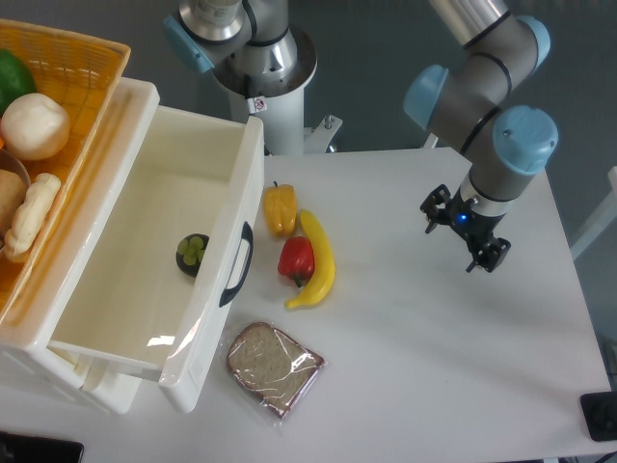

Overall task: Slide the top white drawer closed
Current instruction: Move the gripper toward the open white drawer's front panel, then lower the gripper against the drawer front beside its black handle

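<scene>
The top white drawer (135,289) is pulled far out of the cabinet at the left, its front with the curved black handle (236,265) facing the table's middle. A dark purple mangosteen with a green cap (192,254) lies inside it. My gripper (464,231) hangs over the right side of the table, far to the right of the drawer front. Its fingers look spread and it holds nothing.
An orange wicker basket (82,53) with food sits on top of the cabinet. A yellow pepper (280,209), a banana (319,260) and a red pepper (296,258) lie just right of the handle. Wrapped bread (273,367) lies by the drawer's front corner. My own arm's base (260,68) stands behind.
</scene>
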Robot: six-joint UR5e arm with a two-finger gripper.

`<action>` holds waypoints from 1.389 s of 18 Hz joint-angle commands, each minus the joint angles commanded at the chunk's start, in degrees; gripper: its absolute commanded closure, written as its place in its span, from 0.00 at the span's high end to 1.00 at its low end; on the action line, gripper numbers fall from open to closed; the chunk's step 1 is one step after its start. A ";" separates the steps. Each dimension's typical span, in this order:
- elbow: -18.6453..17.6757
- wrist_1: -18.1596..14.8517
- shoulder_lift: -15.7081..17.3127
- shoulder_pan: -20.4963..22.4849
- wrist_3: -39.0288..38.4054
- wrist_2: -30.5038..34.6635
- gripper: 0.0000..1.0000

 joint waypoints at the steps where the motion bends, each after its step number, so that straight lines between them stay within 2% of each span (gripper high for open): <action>1: -0.09 -0.09 0.70 -0.88 -2.81 -0.80 1.00; 2: -0.09 -0.09 1.14 -2.10 -5.45 -0.81 0.99; 3: 0.00 -0.09 1.23 -3.25 -8.00 -0.81 0.92; 5: -0.09 0.00 1.85 -4.92 -12.49 -0.98 0.75; 8: -0.09 -0.09 3.08 -7.56 -18.90 -1.07 0.45; 11: 0.00 0.00 3.43 -11.16 -27.60 -1.07 0.24; 14: -0.09 -1.05 5.36 -13.71 -35.60 -2.82 0.01; 18: -0.09 -3.86 6.15 -16.17 -37.47 -4.93 0.00; 20: -0.09 -4.48 6.85 -16.27 -37.82 -7.21 0.00; 23: -0.09 -7.72 7.82 -16.35 -38.00 -10.81 0.00; 25: 0.00 -8.44 8.26 -16.70 -38.09 -13.28 0.00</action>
